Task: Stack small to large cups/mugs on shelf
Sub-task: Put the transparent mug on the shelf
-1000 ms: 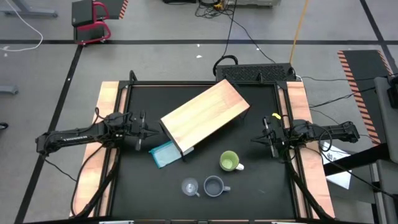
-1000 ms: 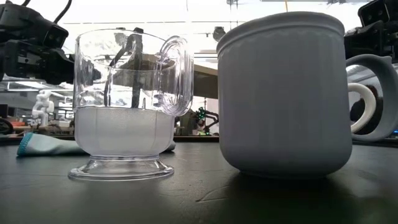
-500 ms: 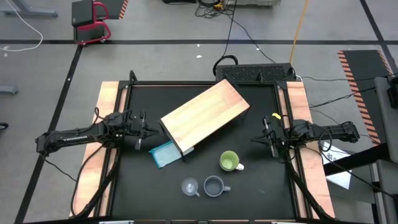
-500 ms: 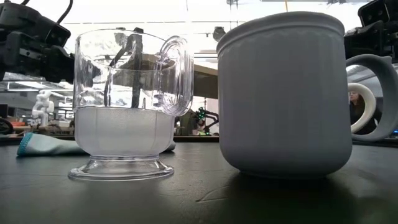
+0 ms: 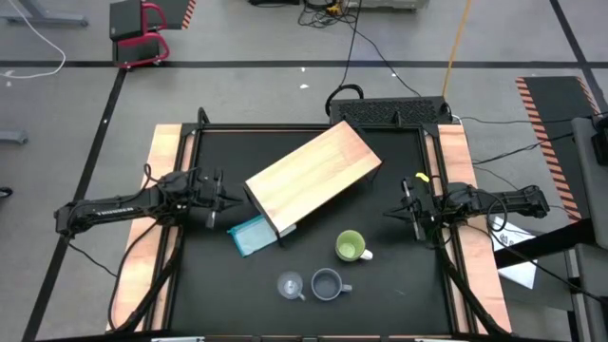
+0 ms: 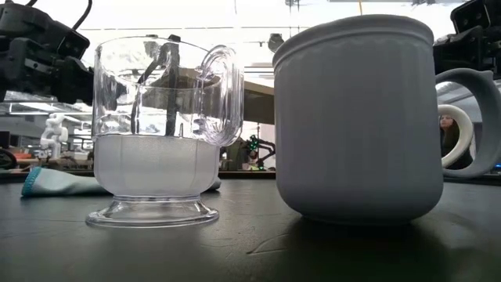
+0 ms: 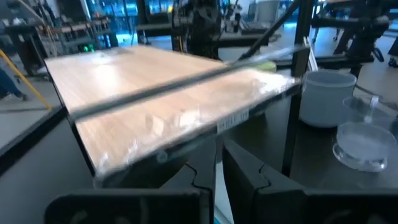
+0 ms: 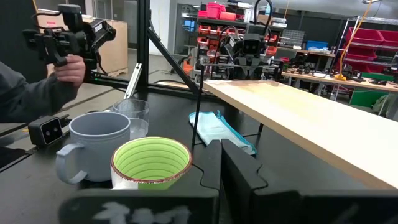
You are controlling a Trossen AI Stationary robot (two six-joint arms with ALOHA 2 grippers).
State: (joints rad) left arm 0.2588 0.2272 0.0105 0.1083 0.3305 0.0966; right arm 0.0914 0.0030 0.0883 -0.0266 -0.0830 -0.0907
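The light-wood shelf (image 5: 313,180) stands slantwise in the middle of the table on thin dark legs (image 8: 196,118). The light-green mug (image 5: 351,247) stands upright near its near right side. The grey-blue mug (image 5: 327,283) and the clear glass cup (image 5: 289,285) stand side by side near the table's near edge, large in the low view as the mug (image 6: 356,117) and the cup (image 6: 160,133). My left gripper (image 5: 228,201) hovers shut left of the shelf. My right gripper (image 5: 389,214) hovers shut to the right of the green mug (image 8: 151,163).
A flat teal cloth (image 5: 250,235) lies by the shelf's near left corner. A small camera (image 8: 46,130) sits on the table near the grey-blue mug. A person's hand holding a device (image 8: 68,37) shows beyond the table. Bare table lies between the mugs and my right gripper.
My left arm has shifted slightly in the low view, and I cannot tell which way. The mugs, the cup and the shelf have stayed where they were.
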